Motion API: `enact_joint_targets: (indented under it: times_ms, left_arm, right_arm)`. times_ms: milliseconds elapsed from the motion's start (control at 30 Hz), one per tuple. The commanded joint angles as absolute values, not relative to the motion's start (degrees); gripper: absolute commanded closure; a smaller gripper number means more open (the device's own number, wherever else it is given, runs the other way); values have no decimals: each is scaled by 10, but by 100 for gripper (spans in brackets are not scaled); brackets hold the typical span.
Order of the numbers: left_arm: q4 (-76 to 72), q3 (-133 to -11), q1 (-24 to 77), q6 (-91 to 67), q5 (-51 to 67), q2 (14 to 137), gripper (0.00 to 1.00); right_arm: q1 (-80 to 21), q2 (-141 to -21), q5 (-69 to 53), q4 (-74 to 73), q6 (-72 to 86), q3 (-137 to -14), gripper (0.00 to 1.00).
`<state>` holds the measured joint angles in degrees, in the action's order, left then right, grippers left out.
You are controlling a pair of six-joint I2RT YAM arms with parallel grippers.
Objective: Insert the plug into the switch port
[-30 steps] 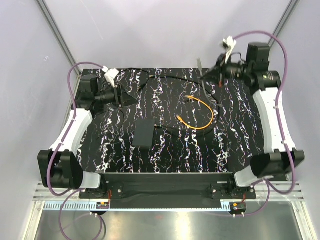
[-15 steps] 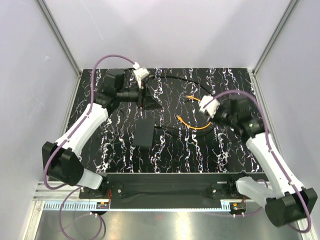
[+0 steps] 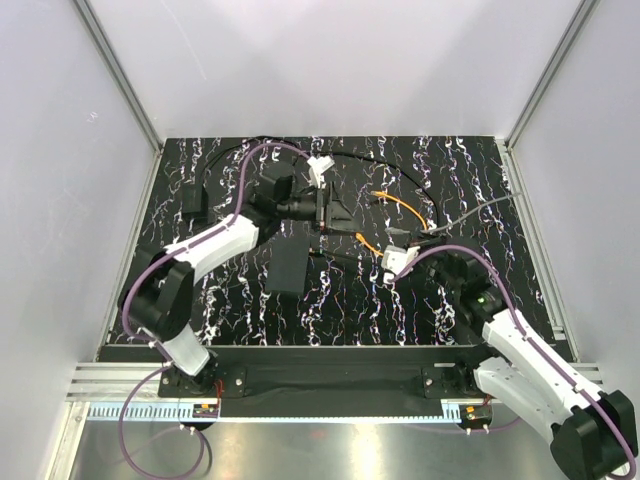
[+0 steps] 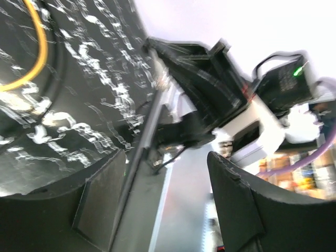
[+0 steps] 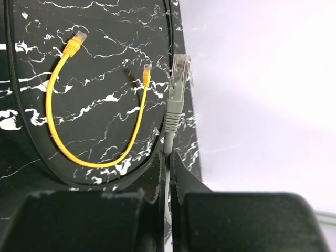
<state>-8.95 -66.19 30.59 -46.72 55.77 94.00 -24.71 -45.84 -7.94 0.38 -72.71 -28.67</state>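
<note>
Insertion not yet started, judging by layout: switch box (image 3: 288, 267) flat on table (image 3: 340, 320) left of centre, port too small to make out; left gripper (image 4: 168, 155) just beyond, open and empty; right gripper (image 5: 169, 157) clamped on plug (image 5: 180, 65), well apart from box. Plug clear only from right wrist; box only from above.

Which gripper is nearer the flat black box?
Left. The left gripper hovers by the flat black box, at its far-right corner; the right gripper, holding a grey plug, is farther right.
</note>
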Motion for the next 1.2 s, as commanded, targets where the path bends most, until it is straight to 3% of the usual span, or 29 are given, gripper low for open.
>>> enact_joint_targets:
  times_ms: [0,567,1033,1133,1167]
  left_arm:
    - [-274,-650,316,-651,567,959,32]
    - [-416,-635,373,-743,562,1034,38]
    - [-533,-615,400,-830,578,1068,52]
    - [-541,-608,403,-831,579,1068,65]
    - [-543,-606,403,-832,581,1065,75]
  right_arm:
    - [-260,-443,-76,104,-792,-275,100]
    - [-281,-424,-112,109,-826,-239,100]
    - [-288,-436,-109,126,-854,-232,100]
    - [-289,-433,-115,121,-854,-231,100]
    - [-290,-430,-117,119,-854,-231,100]
